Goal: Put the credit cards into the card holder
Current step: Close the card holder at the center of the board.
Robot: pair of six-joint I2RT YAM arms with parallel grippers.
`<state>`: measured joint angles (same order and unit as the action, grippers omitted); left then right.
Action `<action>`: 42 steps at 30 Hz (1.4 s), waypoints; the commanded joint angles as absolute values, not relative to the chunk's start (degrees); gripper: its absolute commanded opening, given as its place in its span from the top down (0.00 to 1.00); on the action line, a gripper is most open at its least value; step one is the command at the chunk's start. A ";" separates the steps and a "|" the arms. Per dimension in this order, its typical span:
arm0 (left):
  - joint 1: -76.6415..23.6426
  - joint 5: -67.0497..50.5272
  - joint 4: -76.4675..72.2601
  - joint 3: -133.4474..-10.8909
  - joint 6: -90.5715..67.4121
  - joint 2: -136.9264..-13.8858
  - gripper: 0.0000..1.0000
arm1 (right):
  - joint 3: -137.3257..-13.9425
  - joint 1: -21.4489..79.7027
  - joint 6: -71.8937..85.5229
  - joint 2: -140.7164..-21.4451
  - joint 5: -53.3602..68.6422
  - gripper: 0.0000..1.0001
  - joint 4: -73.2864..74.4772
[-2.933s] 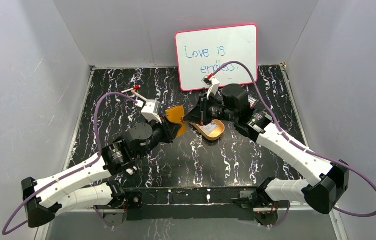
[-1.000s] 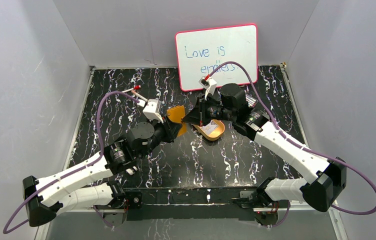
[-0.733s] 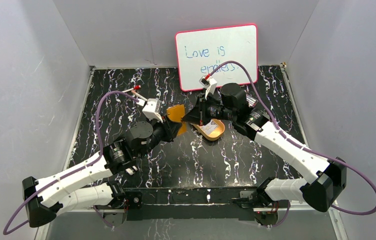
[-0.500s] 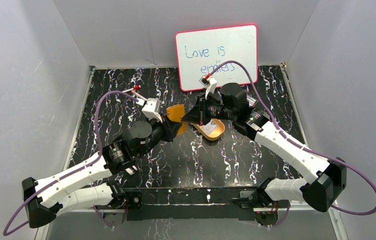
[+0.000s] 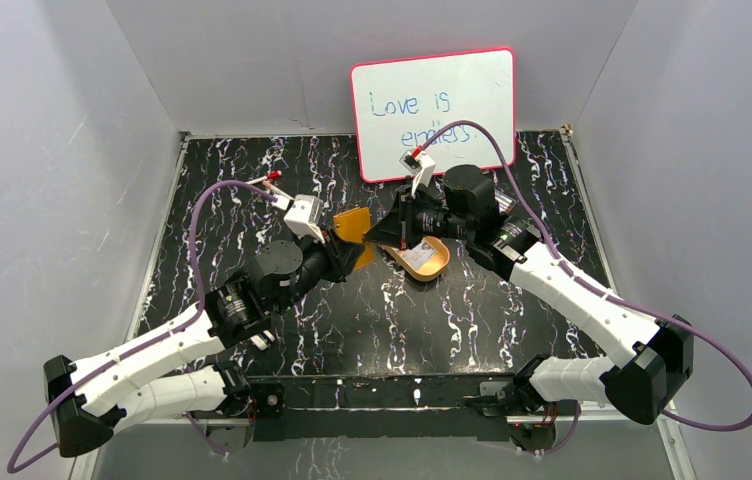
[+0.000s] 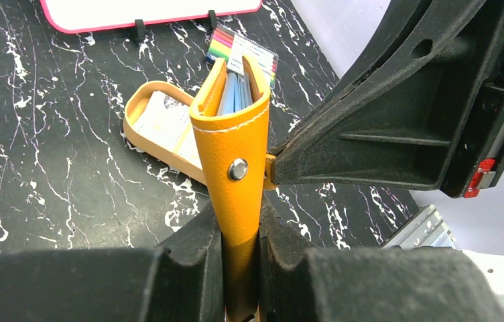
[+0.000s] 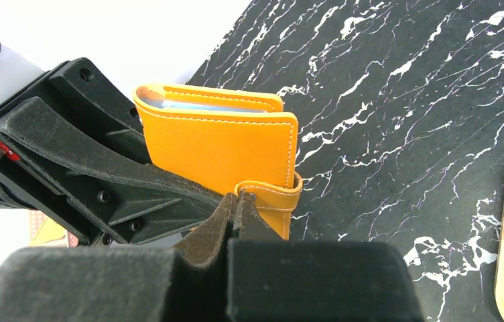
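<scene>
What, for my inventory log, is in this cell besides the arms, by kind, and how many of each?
Whiteboard: 1
Card holder: 1
Oval tray: 1
Pack of coloured pens: 1
Cards in the tray: at least 2 show
Total: at least 6

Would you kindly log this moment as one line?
left hand: shut on card holder | right hand: shut on its strap | credit cards: in tray

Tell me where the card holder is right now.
Top view, centre: the card holder is clamped in the left end effector, its strap pinched by the right end effector, just left of the tray.
</scene>
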<state>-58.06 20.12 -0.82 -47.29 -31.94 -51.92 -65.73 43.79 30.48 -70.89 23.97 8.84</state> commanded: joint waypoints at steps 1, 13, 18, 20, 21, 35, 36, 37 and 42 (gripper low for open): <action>-59.78 7.47 -15.21 -49.09 -33.99 -51.39 1.00 | -65.78 44.79 31.20 -72.57 25.44 1.00 6.04; -59.77 0.05 -18.10 -50.04 -34.97 -52.84 1.00 | -66.35 44.74 31.11 -73.34 25.17 1.00 5.83; -59.77 -5.42 -19.47 -50.61 -34.98 -53.42 1.00 | -66.45 44.74 31.11 -73.61 25.16 1.00 5.85; -59.77 -6.71 -20.04 -50.62 -35.06 -53.46 1.00 | -66.45 44.79 31.11 -73.65 25.05 1.00 5.81; -59.77 -7.22 -20.20 -50.62 -35.07 -53.44 1.00 | -66.45 44.74 31.10 -73.65 25.05 1.00 5.86; -59.77 16.16 -6.83 -47.34 -32.89 -47.93 1.00 | -67.69 44.65 27.31 -65.70 23.11 0.41 12.98; -59.77 17.12 -6.22 -46.84 -33.08 -47.52 1.00 | -68.27 44.65 27.11 -65.02 23.07 0.37 13.95; -59.77 17.67 -5.94 -46.34 -33.21 -47.12 1.00 | -68.82 44.66 26.77 -64.31 22.81 0.35 15.04; -59.77 18.58 -5.63 -42.49 -34.66 -44.99 1.00 | -68.28 44.69 24.12 -59.14 14.64 0.33 19.09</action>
<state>-59.44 16.97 -3.46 -45.25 -33.06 -47.27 -66.32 44.64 27.11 -64.03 22.09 16.25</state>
